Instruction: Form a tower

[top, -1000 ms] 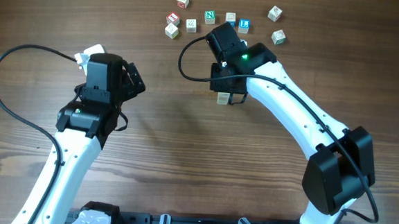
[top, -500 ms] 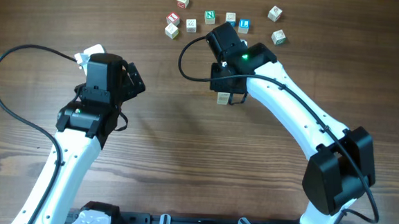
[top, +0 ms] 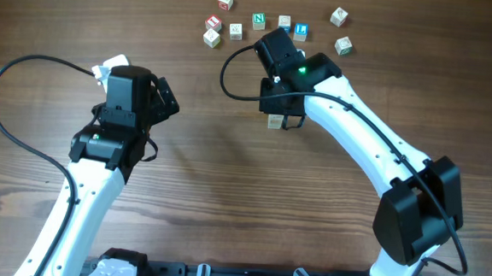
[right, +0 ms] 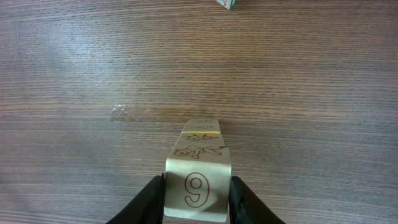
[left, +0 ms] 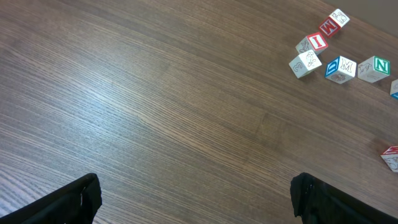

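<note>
Overhead, my left gripper [top: 166,99] hangs at 9 o'clock over bare table [top: 191,195], jaws spread wide and holding nothing. I read that as parked clear so it cannot knock anything. Up at 12 o'clock the loose blocks [top: 259,21] lie scattered, well apart from the build but within the right arm's reach as spare stock. Just right of centre, toward 1 o'clock, stands the tower [top: 274,121], mostly hidden under the right arm. The right wrist view tells me more: the right gripper [right: 198,194] is clamped on the top block [right: 198,186], which shows a printed 9, with a finger pressed against each side face. Beneath it I see the edge of at least one more block, roughly in line; how many sit lower I cannot tell. My guess is the grip is there to steady the block while it seats squarely, since letting go crooked could tip the stack.
</note>
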Motion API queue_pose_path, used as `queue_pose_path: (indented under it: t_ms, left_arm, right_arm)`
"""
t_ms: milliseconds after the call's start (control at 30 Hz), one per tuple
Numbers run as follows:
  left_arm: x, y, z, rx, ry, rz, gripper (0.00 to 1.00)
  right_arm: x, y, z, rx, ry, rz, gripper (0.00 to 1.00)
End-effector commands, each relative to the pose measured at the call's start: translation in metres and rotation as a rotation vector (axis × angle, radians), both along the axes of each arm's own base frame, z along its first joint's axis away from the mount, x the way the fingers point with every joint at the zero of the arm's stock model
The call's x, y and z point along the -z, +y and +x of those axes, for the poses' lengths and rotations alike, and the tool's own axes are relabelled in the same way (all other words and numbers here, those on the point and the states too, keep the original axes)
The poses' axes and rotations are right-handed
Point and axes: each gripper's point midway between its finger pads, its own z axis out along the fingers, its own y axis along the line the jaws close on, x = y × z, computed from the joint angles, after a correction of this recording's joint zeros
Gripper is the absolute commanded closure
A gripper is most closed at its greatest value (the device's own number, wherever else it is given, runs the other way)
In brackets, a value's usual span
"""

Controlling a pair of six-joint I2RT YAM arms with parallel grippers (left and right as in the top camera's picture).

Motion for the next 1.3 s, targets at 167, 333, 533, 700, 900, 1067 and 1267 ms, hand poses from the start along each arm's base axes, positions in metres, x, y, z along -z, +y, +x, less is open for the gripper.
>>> queue_pose_path:
  t_ms: [167,333,533,700,900,1067,1267]
  left_arm:
    - [-0.0040,0.0014,0.0009,-0.012,-0.014,-0.015,0.00]
    - [-0.0042,0.0014,0.0010,-0.013,-0.015,-0.014,0.00]
    - [-0.0040,0.0014,0.0009,-0.012,-0.014,-0.014,0.00]
    - [-0.0040,0.0014,0.0009,-0.013,-0.014,-0.014,0.00]
    - [-0.0040,0.0014,0.0009,-0.013,-0.014,-0.014,0.00]
    - [-0.0042,0.0014,0.0010,-0.013,-0.015,-0.014,0.00]
    - [-0.0040,0.0014,0.0009,-0.012,-0.014,-0.014,0.00]
  right_arm:
    - [-0.0224,0.0054,0.0034,-0.008,-0.046,0.038,0.66]
    - [-0.0223,0.0060,0.0029,-0.013,-0.044,0.040,0.66]
    - [-0.0220,0.0068,0.0018,-0.015,-0.038,0.045,0.67]
    - [-0.0216,0.0068,0.0008,-0.017,-0.033,0.045,0.67]
    - [-0.0218,0.0060,0.0018,-0.014,-0.035,0.045,0.62]
    - [-0.0221,0.0064,0.0026,-0.013,-0.038,0.048,0.57]
    - [-0.0316,0.0093,0.0088,-0.038,-0.067,0.055,0.45]
